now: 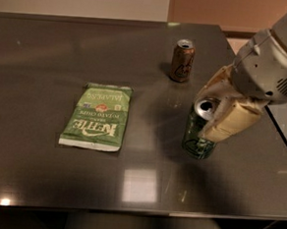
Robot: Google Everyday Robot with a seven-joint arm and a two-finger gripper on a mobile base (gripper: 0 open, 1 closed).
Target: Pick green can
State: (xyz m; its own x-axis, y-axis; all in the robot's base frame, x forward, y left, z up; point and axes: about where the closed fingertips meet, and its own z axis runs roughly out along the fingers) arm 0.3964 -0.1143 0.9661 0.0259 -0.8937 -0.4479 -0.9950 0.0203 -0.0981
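The green can (197, 137), with a silver top and dark script lettering, is upright at the right of the dark table (48, 60). My gripper (217, 109) comes in from the upper right and is shut on the can's upper part. One cream finger (231, 121) lies on the can's right side and the other finger (212, 84) is behind its top. The can's base is off the table.
A brown/orange can (182, 60) stands upright behind the green can, towards the far edge. A flat green chip bag (98, 116) lies at the table's middle left. The table's right edge (279, 141) runs close beside the gripper.
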